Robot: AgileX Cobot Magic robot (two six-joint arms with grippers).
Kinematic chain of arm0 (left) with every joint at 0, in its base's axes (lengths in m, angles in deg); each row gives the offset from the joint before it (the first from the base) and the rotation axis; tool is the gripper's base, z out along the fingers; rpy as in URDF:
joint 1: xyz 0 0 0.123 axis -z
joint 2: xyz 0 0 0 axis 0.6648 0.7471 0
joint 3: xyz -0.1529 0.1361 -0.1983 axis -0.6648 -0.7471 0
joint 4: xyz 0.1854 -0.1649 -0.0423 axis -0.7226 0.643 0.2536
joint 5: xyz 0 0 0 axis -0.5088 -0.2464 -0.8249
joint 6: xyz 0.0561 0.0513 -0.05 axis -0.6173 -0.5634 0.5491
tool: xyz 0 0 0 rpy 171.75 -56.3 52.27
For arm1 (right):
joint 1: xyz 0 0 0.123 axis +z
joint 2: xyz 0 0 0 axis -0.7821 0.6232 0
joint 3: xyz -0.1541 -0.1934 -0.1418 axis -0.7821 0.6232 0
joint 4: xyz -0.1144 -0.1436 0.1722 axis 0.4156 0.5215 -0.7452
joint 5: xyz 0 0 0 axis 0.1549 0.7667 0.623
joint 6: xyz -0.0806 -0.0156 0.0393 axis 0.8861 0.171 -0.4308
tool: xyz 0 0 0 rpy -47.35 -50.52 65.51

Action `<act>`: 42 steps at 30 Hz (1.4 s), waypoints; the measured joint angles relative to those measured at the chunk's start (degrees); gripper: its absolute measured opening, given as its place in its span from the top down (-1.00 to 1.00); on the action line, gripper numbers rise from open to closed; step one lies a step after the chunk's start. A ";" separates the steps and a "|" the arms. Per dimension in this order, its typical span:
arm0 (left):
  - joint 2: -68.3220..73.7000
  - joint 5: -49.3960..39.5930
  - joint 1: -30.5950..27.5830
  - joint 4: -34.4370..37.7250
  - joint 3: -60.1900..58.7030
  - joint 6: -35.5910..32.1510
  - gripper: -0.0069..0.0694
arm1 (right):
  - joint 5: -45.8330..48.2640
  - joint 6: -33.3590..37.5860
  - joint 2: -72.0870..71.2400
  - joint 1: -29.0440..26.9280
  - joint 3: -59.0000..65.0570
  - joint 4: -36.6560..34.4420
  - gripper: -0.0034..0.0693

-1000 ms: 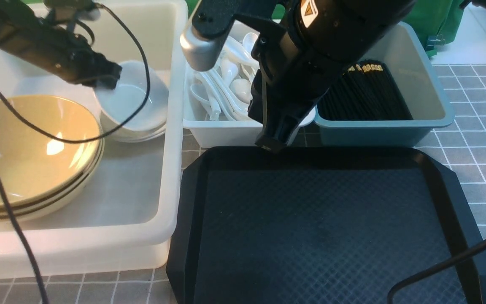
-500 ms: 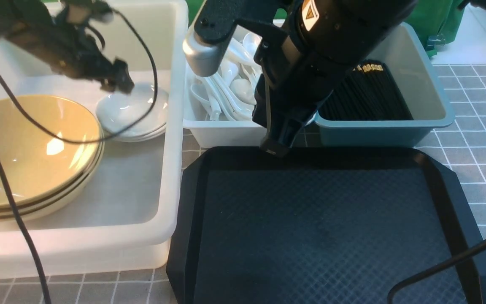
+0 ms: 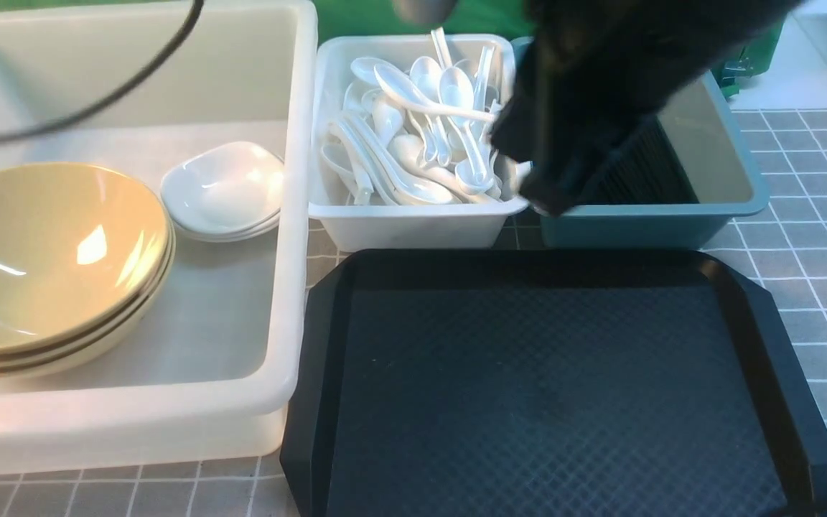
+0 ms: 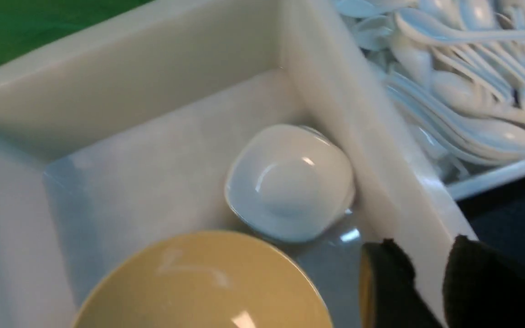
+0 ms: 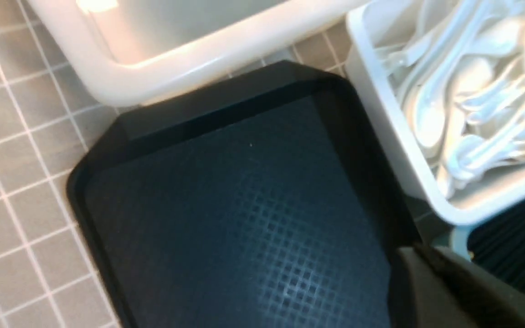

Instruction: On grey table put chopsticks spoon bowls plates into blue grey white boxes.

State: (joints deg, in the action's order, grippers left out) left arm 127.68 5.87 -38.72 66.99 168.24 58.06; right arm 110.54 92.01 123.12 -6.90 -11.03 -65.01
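Both arms have pulled back: left gripper (image 4: 424, 259), fingers apart and empty, hangs high, well away from the white bowl (image 4: 290, 182) resting in the white box (image 4: 153, 100) beside yellow plates (image 4: 198, 282). Right gripper (image 3: 550, 192) blurs over the chopsticks (image 3: 654, 169); its grip cannot be told.

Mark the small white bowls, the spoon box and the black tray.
small white bowls (image 3: 223, 188), front view, inside of the top bowl.
spoon box (image 3: 413, 228), front view, its near wall.
black tray (image 3: 550, 388), front view, bare textured floor.
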 joint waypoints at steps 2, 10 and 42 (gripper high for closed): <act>-10.35 2.17 0.05 -1.13 -9.63 2.07 0.82 | -0.99 -1.27 -4.85 0.00 4.76 0.05 0.79; -42.40 19.61 0.05 -3.50 -39.93 8.36 0.85 | -17.27 -5.57 -20.94 0.00 23.43 0.05 0.79; -65.35 23.41 0.05 -10.29 -63.81 13.69 0.85 | -47.98 -12.83 -47.36 0.00 56.01 -0.19 0.70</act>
State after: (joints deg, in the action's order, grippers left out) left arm 62.33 29.28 -38.67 56.70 104.42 71.75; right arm 62.56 79.17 75.76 -6.90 44.98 -65.20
